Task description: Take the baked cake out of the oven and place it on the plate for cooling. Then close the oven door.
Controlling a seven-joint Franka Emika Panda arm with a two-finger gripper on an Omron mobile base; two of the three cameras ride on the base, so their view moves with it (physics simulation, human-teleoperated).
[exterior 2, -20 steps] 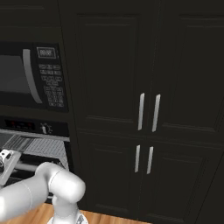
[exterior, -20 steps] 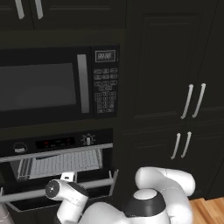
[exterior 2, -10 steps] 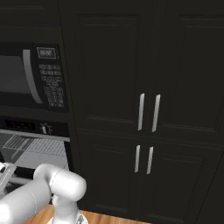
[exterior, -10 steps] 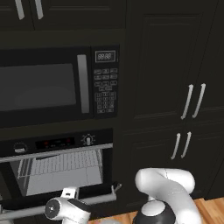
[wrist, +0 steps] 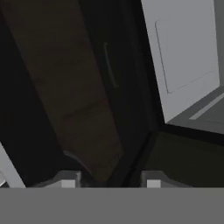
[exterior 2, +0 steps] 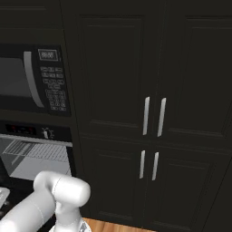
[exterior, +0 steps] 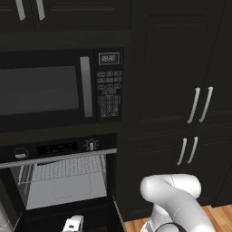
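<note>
The arm has sunk lower than a moment ago, and in the left base view only the hand's top shows, at 6 o'clock. The gripper (wrist: 107, 183) hangs low before the oven (exterior: 63, 181), its fingertips (wrist: 65, 181) apart with nothing between them; how wide, I cannot tell. The oven door (wrist: 192, 157) hangs open beneath it. Farther back, a wire rack (exterior: 68, 168) spans the pale cavity. At 10 o'clock sits the microwave (exterior: 59, 90); at 3 o'clock, dark cabinets (exterior: 181, 113). The cake cannot be made out.
</note>
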